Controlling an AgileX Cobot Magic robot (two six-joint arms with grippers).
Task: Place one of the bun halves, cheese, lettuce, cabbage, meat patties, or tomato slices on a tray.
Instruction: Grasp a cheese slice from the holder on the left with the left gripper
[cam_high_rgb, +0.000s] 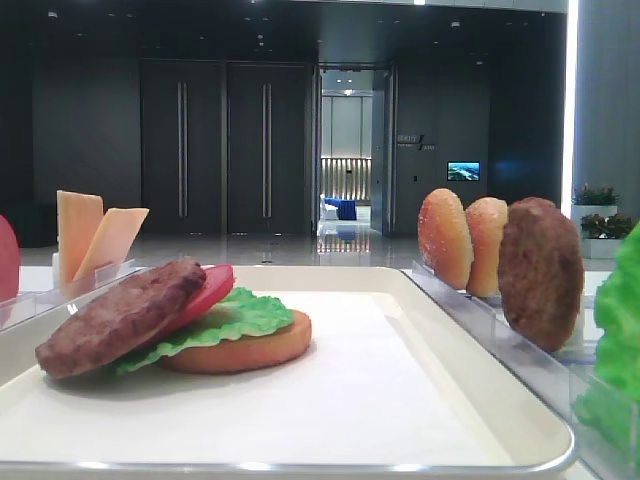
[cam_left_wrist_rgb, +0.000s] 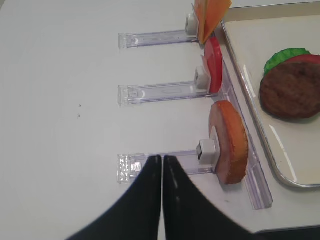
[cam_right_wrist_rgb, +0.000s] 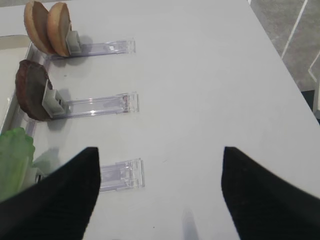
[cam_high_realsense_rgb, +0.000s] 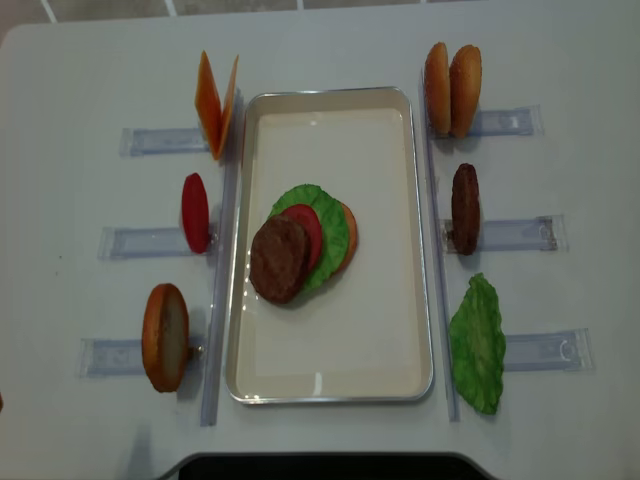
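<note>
Standing on edge in a clear rack (cam_high_realsense_rgb: 165, 140) at the tray's 10 o'clock corner, the two cheese slices (cam_high_realsense_rgb: 216, 104) lean apart in a V, outside the tray (cam_high_realsense_rgb: 330, 385). The tray holds one stack at its centre: a flat bun half (cam_high_rgb: 240, 350) at the bottom, lettuce (cam_high_realsense_rgb: 318, 205) on it, a tomato slice (cam_high_realsense_rgb: 304, 232) above that, and a meat patty (cam_high_realsense_rgb: 278, 259) on top, shifted toward 8 o'clock. Left of the tray, a second tomato slice (cam_high_realsense_rgb: 195, 212) stands at 9 o'clock and a bun piece (cam_high_realsense_rgb: 165, 336) at 8 o'clock, each upright in its own rack. Right of the tray, two bun halves (cam_high_realsense_rgb: 451, 88) stand side by side at 2 o'clock, a patty (cam_high_realsense_rgb: 465, 208) at 3 o'clock, and a lettuce leaf (cam_high_realsense_rgb: 478, 343) at 4 o'clock.

The left gripper (cam_left_wrist_rgb: 162, 165) has its fingers pressed together, holding nothing, back from the rack of the 8 o'clock bun. The right gripper (cam_right_wrist_rgb: 160, 160) is spread wide and empty above bare table (cam_right_wrist_rgb: 210, 75) beside the lettuce rack.
</note>
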